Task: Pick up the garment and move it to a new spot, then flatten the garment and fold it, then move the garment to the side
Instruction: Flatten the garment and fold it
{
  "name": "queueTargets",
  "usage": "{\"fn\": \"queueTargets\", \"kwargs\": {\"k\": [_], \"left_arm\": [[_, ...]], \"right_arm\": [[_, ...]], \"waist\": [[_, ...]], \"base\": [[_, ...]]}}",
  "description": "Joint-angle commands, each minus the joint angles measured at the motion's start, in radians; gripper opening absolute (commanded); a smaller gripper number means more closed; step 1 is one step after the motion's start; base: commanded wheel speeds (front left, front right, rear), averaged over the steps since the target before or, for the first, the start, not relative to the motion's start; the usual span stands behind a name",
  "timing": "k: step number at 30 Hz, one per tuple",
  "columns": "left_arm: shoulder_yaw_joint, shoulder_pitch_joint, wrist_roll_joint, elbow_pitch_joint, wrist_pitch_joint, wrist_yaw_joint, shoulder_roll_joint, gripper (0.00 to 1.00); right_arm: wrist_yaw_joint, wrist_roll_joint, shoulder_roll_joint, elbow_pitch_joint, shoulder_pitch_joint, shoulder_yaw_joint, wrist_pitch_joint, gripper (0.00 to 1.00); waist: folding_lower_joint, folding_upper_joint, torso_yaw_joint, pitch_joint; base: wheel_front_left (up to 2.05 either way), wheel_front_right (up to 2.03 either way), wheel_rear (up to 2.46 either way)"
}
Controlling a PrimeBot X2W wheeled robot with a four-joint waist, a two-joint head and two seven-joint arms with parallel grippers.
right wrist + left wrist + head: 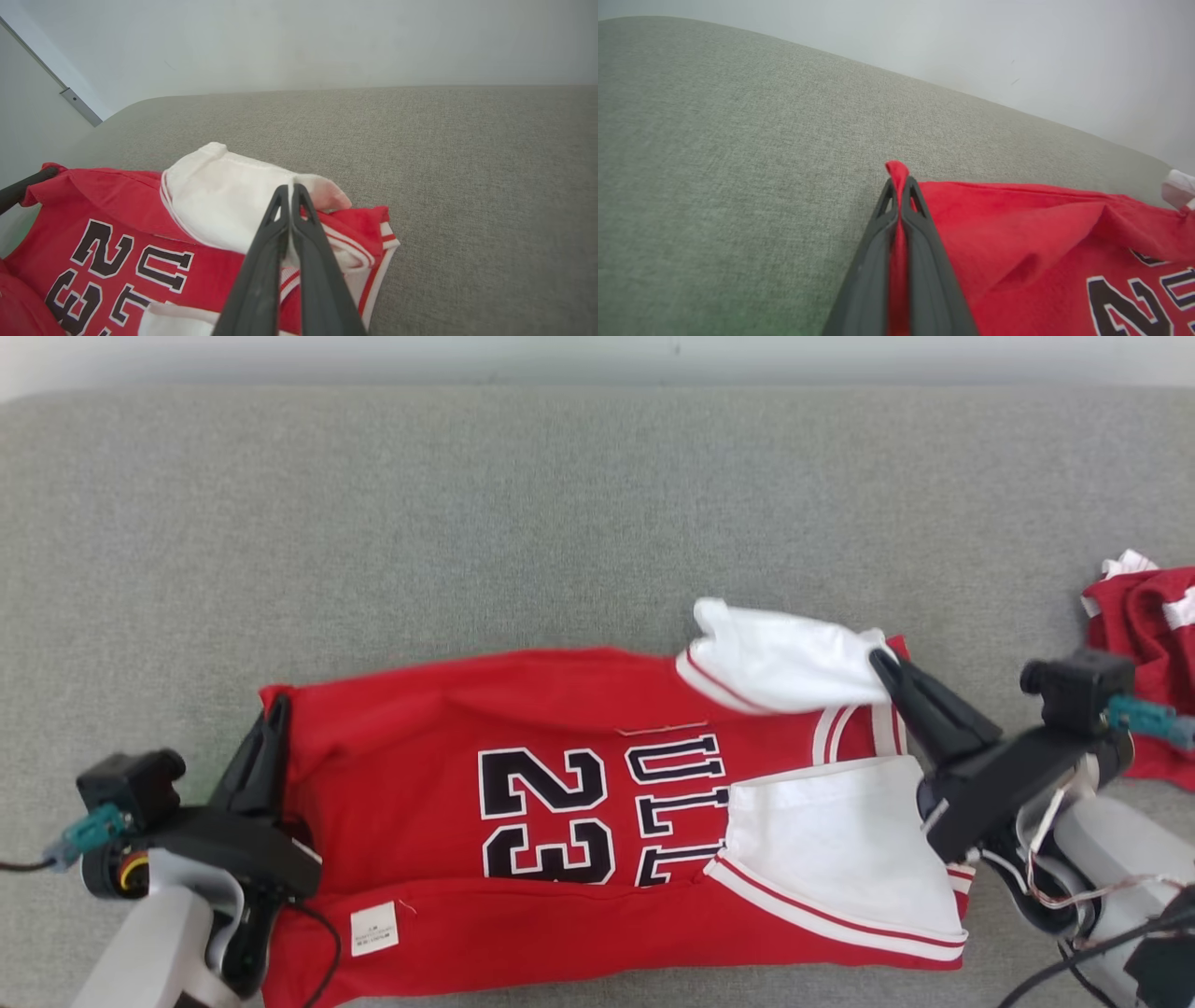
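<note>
1. The jersey (pixel 560 709) lies spread on the grey worktop (pixel 467 523), near its front edge, with the number 23 facing up. It lies between the two claws.
2. The left claw (pixel 901 182) is closed on the far left corner of the jersey, and red fabric is pinched between its fingers.
3. The right claw (pixel 289 192) is closed on the white fold at the far right side of the jersey.
4. A second garment (pixel 1144 607) lies apart, at the right edge of the worktop.

Left gripper (pixel 277 707) and right gripper (pixel 881 660), spread apart, jaws pinched.
</note>
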Motion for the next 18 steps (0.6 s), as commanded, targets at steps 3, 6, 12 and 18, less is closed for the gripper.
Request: {"fn": "queueTargets", "kwargs": {"k": [3, 6, 12, 18], "left_arm": [[0.0, 0.052, -0.013, -0.025, 0.0, 0.0, 0.01, 0.0], [0.014, 0.088, -0.02, -0.057, 0.0, 0.0, 0.014, 0.0], [0.042, 0.166, -0.025, -0.131, 0.0, 0.0, 0.016, 0.0], [0.042, 0.236, -0.041, -0.179, 0.0, 0.0, 0.016, 0.0]], "right_arm": [[0.0, 0.013, -0.007, 0.002, 0.045, -0.013, -0.024, 0.0], [0.0, 0.014, -0.005, 0.004, 0.085, -0.031, -0.035, 0.0], [0.0, 0.009, 0.012, 0.0, 0.153, -0.067, -0.042, 0.0], [0.0, -0.015, 0.031, -0.011, 0.223, -0.125, -0.043, 0.0]], "waist": [[0.0, 0.0, -0.002, -0.029], [0.0, 0.0, 0.001, -0.047], [0.0, 0.0, 0.007, -0.077], [0.0, 0.0, 0.016, -0.101]], "base": [[0.0, 0.0, 0.0], [0.0, 0.0, 0.0], [0.0, 0.0, 0.0], [0.0, 0.0, 0.0]]}}
